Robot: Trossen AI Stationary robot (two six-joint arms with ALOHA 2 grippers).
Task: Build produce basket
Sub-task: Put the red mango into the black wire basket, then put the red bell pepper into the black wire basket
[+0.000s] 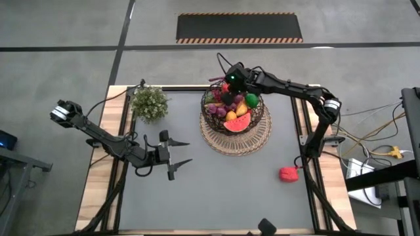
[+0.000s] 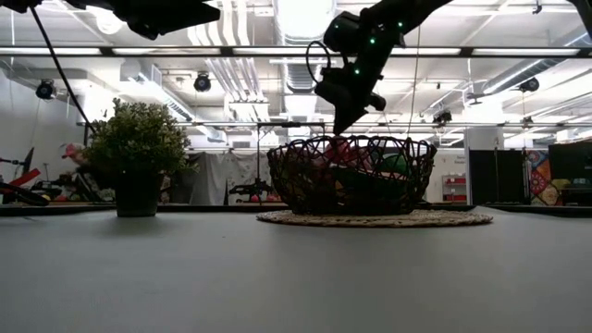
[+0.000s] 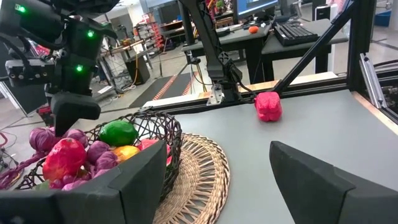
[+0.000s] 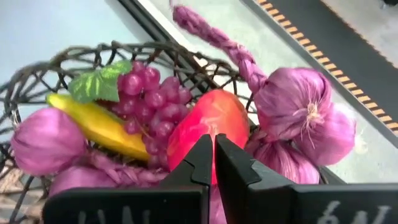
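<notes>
Hovering with fingers together over the basket (image 1: 235, 113), the right gripper (image 4: 213, 144) must next fetch the red pepper (image 1: 288, 174); left gripper (image 1: 180, 153) waits, spread

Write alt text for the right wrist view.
The right gripper, fingers nearly closed and holding nothing, hovers just above a red-orange mango in the dark wire basket. Around the mango lie purple grapes with a green leaf, a yellow banana and braided purple garlic bulbs.
</notes>
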